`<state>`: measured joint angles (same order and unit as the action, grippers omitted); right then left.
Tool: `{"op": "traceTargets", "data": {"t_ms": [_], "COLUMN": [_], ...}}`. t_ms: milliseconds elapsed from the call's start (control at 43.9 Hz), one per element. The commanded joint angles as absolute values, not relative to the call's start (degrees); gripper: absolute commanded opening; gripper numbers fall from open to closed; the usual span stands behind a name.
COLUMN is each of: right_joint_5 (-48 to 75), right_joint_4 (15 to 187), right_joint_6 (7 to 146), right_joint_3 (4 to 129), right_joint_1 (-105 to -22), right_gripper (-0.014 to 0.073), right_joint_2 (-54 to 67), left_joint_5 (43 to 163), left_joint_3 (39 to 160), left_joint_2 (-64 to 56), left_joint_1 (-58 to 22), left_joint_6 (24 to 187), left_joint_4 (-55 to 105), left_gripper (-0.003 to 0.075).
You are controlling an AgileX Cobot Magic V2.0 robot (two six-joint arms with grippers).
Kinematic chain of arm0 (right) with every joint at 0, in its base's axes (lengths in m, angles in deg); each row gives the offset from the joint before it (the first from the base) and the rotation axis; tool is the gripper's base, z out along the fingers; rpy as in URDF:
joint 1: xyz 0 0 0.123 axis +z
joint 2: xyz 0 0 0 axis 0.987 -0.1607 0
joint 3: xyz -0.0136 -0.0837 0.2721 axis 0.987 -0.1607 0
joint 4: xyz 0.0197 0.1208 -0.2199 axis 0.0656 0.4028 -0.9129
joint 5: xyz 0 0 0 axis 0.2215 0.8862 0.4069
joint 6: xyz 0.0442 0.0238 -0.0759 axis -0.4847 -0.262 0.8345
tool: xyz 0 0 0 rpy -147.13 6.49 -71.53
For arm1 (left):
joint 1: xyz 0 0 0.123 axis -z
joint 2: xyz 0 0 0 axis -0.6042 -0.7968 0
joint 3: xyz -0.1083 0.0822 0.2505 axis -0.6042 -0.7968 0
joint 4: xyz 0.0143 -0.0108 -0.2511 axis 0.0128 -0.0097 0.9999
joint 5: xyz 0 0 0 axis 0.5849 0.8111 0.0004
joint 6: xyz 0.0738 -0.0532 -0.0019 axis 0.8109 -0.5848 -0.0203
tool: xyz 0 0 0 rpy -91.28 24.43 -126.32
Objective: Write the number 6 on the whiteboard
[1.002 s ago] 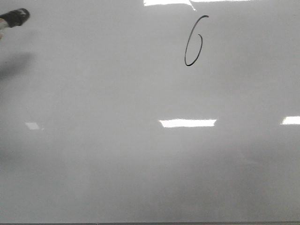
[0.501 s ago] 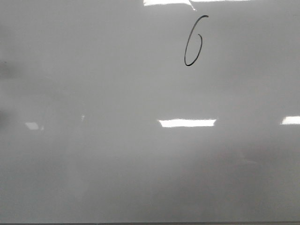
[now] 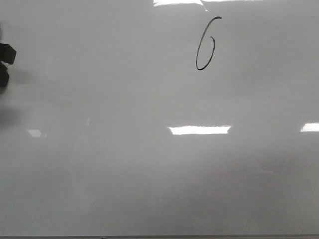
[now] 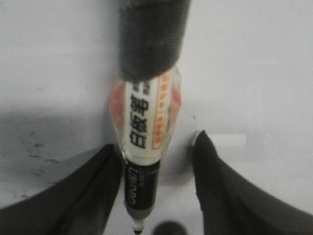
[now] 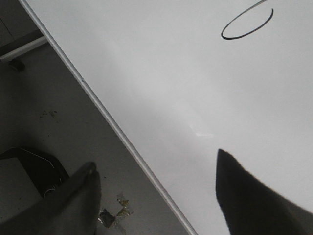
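The number 6 (image 3: 206, 44) was sitting in the upper part of the front view, a bit right of centre: thin, black, slanted, with a long narrow loop. Its lower loop also showed at the top right of the right wrist view. It sat on the whiteboard (image 3: 149, 174), which was glossy grey-white, filled pretty much the whole frame and had a few bright light bars (image 3: 199, 130) reflected across it. Over at the far left edge, about a quarter of the way down, a dark bit of the left tool (image 3: 5, 62) poked in, well apart from the digit. In the left wrist view that left tool was spread, with a marker (image 4: 144, 142) leaning against one finger (image 4: 93, 191) only, not squeezed. The right tool (image 5: 161, 196) was spread wide too, gripping nothing, hanging over the board's edge with the floor (image 5: 44, 107) below.
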<state>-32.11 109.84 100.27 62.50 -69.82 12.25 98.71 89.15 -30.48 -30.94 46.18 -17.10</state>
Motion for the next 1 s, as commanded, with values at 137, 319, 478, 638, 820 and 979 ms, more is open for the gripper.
{"op": "traceTargets", "data": {"t_ms": [137, 319, 478, 638, 820, 979], "right_joint_5": [-29.25, -30.86, -34.26, -36.24, -38.8, -40.71], "right_joint_4": [111.01, 106.0, 96.92, 93.63, 93.48, 92.31], "right_joint_6": [94.86, 78.71, 64.59, 58.87, 58.87, 56.76], "right_joint_3": [64.15, 66.06, 69.33, 69.72, 69.53, 68.77], "right_joint_1": [-70.09, -70.09, -70.09, -70.09, -70.09, -70.09], "right_gripper": [0.0519, 0.0519, 0.0519, 0.0519, 0.0519, 0.0519], "right_joint_2": [14.24, 17.27, 19.43, 22.9, 26.05, 27.53], "left_joint_5": [104.92, 116.63, 125.47, 133.79, 139.46, 143.41], "left_joint_3": [92.38, 94.7, 96.74, 97.72, 97.72, 97.72], "left_joint_2": [-23.91, -15.07, -7.31, 1.12, 10.23, 16.52], "left_joint_1": [-31.26, -31.26, -29.34, -24.38, -19.01, -14.69], "left_joint_6": [45.86, 46.81, 50.78, 53.42, 53.53, 53.53], "left_joint_4": [-18.26, -19.07, -18.13, -15.52, -11.66, -10.73], "left_gripper": [0.0419, 0.0419, 0.0419, 0.0419, 0.0419, 0.0419]}}
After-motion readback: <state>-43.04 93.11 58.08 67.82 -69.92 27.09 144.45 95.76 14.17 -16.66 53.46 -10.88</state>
